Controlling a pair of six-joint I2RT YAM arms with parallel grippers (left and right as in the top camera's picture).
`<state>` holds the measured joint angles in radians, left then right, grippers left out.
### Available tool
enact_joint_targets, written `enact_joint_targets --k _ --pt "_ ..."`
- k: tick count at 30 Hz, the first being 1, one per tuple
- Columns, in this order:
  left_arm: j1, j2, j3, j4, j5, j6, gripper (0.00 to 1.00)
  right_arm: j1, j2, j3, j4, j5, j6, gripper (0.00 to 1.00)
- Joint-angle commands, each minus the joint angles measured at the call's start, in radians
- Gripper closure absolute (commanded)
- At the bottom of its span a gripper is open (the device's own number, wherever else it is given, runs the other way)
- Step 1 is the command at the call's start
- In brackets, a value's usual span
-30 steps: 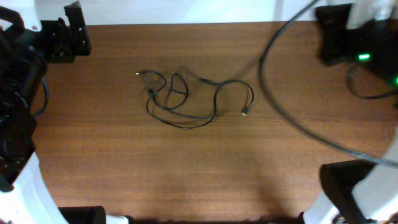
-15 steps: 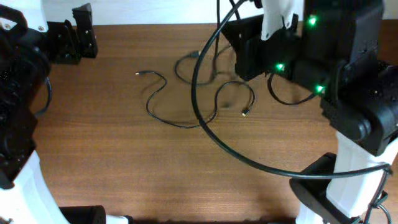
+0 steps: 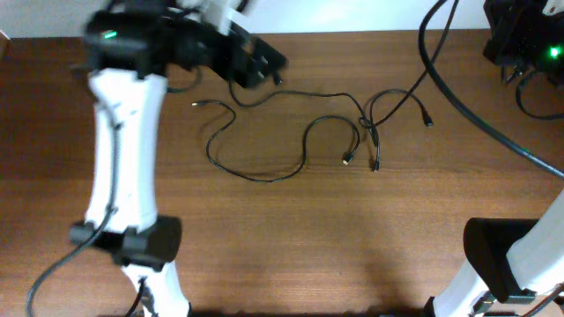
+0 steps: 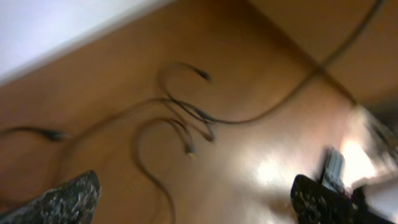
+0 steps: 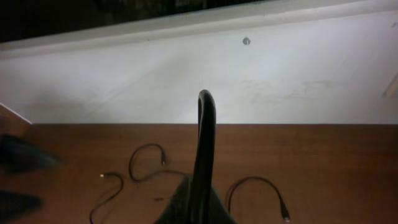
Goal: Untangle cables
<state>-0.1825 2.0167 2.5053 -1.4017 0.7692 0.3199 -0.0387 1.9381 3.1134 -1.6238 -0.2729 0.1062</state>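
One of the cables is now lying dragged rightward mid-table, still crossing the other near its plug. The left gripper, spread wide and empty, is arriving over the far strand. The right gripper is shut.

Near half of the brown wooden tabletop: open wood between the left arm base and the right arm base, the widest lane.

Far half: thin black cords with metal plug ends sprawl across the middle.

Left side: white left arm bars it, near edge to far edge.

Far right corner: thick black arm cable runs from far edge to right edge.
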Motion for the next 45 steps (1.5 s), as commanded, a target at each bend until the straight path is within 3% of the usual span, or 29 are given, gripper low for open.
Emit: enact_joint_targets --k 1,2,3,7,10,13,17,18,19,24,29,31,34,37,42,45 --pt "-0.125 0.123 -0.001 -0.196 0.091 0.752 0.02 -0.001 -0.023 0.005 -0.023 -0.016 -0.05 0.96" --pt "-0.175 0.169 -0.001 -0.209 0.012 0.866 0.01 -0.001 -0.023 0.005 -0.027 -0.016 -0.05 0.96" --pt "-0.214 0.209 -0.001 -0.187 -0.071 0.893 0.03 -0.001 -0.023 0.005 -0.027 -0.016 -0.05 0.96" --pt "-0.283 0.404 -0.001 -0.069 -0.17 0.777 0.02 -0.001 -0.023 0.006 -0.065 -0.064 -0.077 0.96" --pt "-0.316 0.496 -0.001 0.044 -0.324 0.93 0.12 -0.001 -0.029 0.006 -0.074 -0.196 -0.118 0.96" --pt "-0.354 0.504 -0.001 0.263 -0.381 0.93 0.04 0.0 -0.09 0.006 -0.074 -0.271 -0.117 0.96" --pt "-0.444 0.504 -0.001 0.393 -0.481 0.931 0.01 0.061 -0.165 0.006 -0.074 -0.266 -0.113 0.96" --pt "-0.452 0.504 -0.001 0.394 -0.477 0.93 0.07 0.077 -0.165 0.006 -0.074 -0.266 -0.114 0.96" --pt "-0.452 0.504 -0.001 0.39 -0.476 0.922 1.0 0.087 -0.165 0.006 -0.074 -0.266 -0.114 0.96" --pt "-0.396 0.431 0.0 0.306 -0.748 0.798 1.0 0.086 -0.171 0.006 -0.074 -0.264 -0.114 0.96" --pt "-0.076 0.172 0.0 0.262 -0.812 0.502 1.0 0.082 -0.206 0.006 -0.074 -0.087 -0.079 0.96" --pt "0.084 0.092 0.0 0.171 -0.81 0.454 1.0 0.082 -0.23 0.006 -0.074 -0.03 -0.074 0.96" --pt "0.166 -0.003 0.0 0.106 -0.686 0.451 1.0 0.082 -0.175 0.005 -0.035 -0.018 -0.064 0.96" --pt "0.171 -0.022 -0.001 0.161 -0.713 0.452 1.0 0.085 -0.163 0.006 -0.068 -0.2 -0.039 0.96" --pt "0.274 -0.02 -0.001 0.158 -0.694 0.425 1.0 0.084 -0.476 0.006 -0.064 0.043 -0.038 0.96" --pt "0.28 -0.02 -0.001 0.187 -0.687 0.426 1.0 0.084 -0.57 0.005 -0.075 0.034 -0.011 0.96"
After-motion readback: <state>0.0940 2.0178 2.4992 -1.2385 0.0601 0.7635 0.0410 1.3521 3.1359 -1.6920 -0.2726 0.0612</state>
